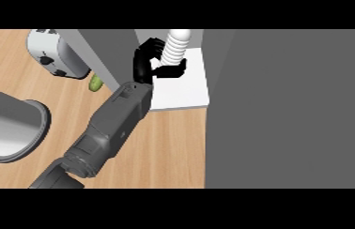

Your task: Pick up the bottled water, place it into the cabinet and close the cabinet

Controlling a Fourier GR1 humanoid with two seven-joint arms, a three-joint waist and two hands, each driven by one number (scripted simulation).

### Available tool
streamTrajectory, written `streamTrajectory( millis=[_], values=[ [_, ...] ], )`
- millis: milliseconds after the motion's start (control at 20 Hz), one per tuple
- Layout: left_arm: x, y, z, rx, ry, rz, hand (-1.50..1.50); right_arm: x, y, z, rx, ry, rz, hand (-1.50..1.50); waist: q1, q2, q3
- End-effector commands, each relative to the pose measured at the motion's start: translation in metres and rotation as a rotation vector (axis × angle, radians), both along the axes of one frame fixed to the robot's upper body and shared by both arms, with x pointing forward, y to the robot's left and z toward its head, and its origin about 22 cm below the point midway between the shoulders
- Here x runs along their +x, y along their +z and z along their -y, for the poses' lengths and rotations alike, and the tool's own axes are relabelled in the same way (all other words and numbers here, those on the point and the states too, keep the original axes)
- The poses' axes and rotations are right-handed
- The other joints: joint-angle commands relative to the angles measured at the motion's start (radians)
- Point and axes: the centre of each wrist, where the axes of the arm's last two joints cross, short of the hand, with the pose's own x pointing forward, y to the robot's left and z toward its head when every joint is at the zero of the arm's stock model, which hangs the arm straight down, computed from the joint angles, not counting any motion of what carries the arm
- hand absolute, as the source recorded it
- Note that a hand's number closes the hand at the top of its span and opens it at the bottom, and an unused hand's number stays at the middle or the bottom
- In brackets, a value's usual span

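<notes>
1. One hand shows; by the rig line's layout it comes from the lower left, so it is the left hand. The other is out of view.
2. One white ribbed water bottle is held upright above the white cabinet shelf.
3. The fingers curl round the bottle's left side, the thumb wrapping its lower front.
4. One toaster, one green vegetable and one grey pot sit on the wooden surface.
5. One grey cabinet door fills the right.

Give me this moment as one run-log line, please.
left hand: shut on bottled water | bottle: upright over cabinet shelf | right hand: not in view
</notes>
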Motion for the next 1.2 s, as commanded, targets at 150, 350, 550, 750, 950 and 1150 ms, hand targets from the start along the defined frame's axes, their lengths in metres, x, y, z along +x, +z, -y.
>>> streamTrajectory(
  millis=[150, 350, 550, 750, 950, 1150],
  values=[
    [0.008, 0.000, -0.020, 0.117, 0.067, 0.031, -1.50, -0.003, 0.019, -0.006, 0.036, 0.036, 0.046, -1.50, -0.018, 0.008, -0.001],
    [0.014, 0.006, -0.028, 0.195, 0.098, 0.077, -1.50, -0.007, 0.009, 0.002, 0.040, 0.029, 0.022, -1.50, -0.030, 0.009, 0.000],
    [0.021, 0.021, -0.027, 0.244, 0.117, 0.099, -1.50, -0.002, 0.007, 0.000, 0.057, 0.067, 0.030, -1.50, -0.029, 0.014, 0.000],
    [0.016, 0.015, -0.013, 0.157, 0.057, 0.102, -1.50, -0.005, 0.008, 0.000, 0.071, 0.070, 0.030, -1.50, -0.029, 0.013, -0.001],
    [0.026, 0.041, -0.006, 0.061, -0.057, 0.182, -1.50, -0.007, 0.013, 0.002, 0.048, 0.086, 0.034, -1.50, -0.027, 0.010, -0.002],
    [0.023, 0.040, -0.001, -0.045, -0.122, 0.273, -1.50, -0.010, 0.012, 0.003, 0.073, 0.051, 0.030, -1.50, -0.004, 0.002, -0.001]
  ],
)
